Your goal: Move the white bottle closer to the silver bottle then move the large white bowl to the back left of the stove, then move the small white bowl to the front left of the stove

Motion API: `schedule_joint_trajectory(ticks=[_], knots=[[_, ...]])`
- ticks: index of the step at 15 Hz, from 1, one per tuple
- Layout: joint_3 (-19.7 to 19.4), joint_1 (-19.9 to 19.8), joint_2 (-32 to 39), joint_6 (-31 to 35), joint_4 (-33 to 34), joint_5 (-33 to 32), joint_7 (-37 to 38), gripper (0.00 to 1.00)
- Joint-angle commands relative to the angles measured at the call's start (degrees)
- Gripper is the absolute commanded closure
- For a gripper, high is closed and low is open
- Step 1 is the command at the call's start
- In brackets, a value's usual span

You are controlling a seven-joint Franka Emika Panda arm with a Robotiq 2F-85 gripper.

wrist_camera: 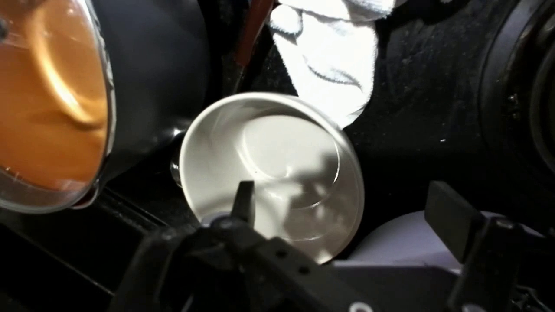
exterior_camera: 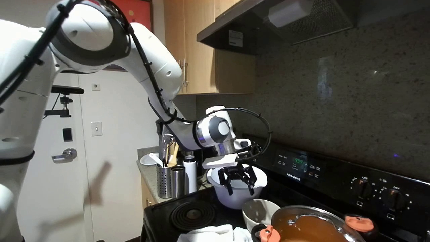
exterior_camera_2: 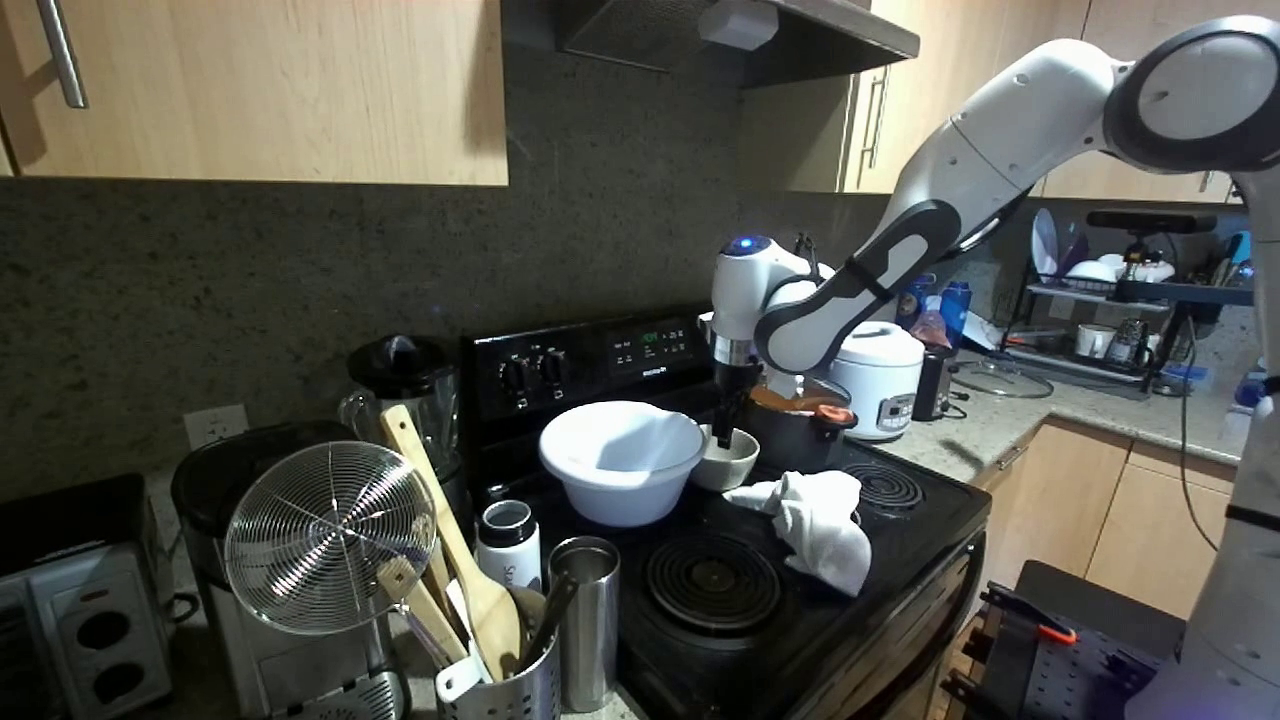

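Claw (wrist_camera: 342, 197) spread wide, gripping nothing, I am hovering over one side of the small bowl (wrist_camera: 277, 147), the large bowl (exterior_camera_2: 620, 490) standing alongside.

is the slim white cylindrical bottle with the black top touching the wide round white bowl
Apart: an exterior view shows a clear gap between the slim bottle and the wide bowl, side by side without overlap.

The gripper (exterior_camera: 241, 189) points downward, its two fingers (wrist_camera: 448, 219) spread apart; the wrist (exterior_camera: 216, 131) sits above it, the bent arm (exterior_camera: 164, 64) higher up.
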Motion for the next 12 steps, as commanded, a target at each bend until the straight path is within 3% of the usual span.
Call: schedule_joint_trajectory(ticks=[1, 5, 10, 11, 12], knots=[[-0.91, 0.28, 6.49, -0.21, 6.25, -0.99, -1.2, 0.0], [0.22, -1.08, 8.94, -4.79, 7.76, 4.27, -5.77, 0.0], [-1.44, -1.06, 10.59, -4.24, 7.48, 3.35, -4.82, 0.0], [-1.48, -1.31, 10.91, -4.13, 7.51, 3.66, -5.01, 0.06], [-1.52, -1.55, 11.15, -3.89, 7.44, 3.86, -5.11, 0.2]])
